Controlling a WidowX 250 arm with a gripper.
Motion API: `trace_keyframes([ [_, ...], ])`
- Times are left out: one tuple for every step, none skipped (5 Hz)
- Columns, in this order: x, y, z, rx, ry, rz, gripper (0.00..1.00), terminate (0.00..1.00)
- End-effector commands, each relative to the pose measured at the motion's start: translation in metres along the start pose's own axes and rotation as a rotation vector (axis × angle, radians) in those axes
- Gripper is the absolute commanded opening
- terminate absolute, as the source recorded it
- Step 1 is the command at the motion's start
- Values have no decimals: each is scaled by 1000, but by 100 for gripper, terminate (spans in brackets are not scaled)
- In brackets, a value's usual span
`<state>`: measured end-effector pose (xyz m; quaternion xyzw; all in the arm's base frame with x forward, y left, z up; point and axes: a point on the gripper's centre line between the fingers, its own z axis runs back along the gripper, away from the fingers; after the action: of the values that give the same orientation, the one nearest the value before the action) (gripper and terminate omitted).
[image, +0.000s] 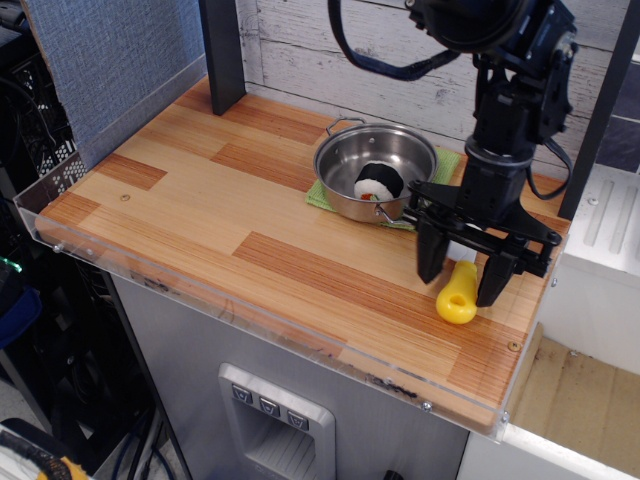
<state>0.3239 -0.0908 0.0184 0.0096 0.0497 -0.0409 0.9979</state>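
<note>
My black gripper (460, 284) hangs over the right side of the wooden table (250, 250), fingers pointing down and spread apart. A yellow plastic piece (458, 296) lies on the wood directly between and just below the two fingertips; nothing is pinched. Behind it to the left stands a silver pot (375, 170) on a green cloth (322, 195). Inside the pot lies a black and white sushi-like toy (378, 181).
A clear acrylic lip (270, 330) edges the table's front and left. A dark post (222, 50) rises at the back left. White plank wall behind. The table's right edge is close to the gripper; a white appliance (600, 260) stands beyond.
</note>
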Motion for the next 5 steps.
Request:
trace_keyframes([
  [-7,5,53,-35,-152,-33,100,0],
  [-25,18,100,-11,-358,-19,100,0],
  [-40,39,134,-14,-441,39,100,0],
  [-41,56,135,0,-419,72,100,0],
  [-38,68,124,2,-342,94,100,0],
])
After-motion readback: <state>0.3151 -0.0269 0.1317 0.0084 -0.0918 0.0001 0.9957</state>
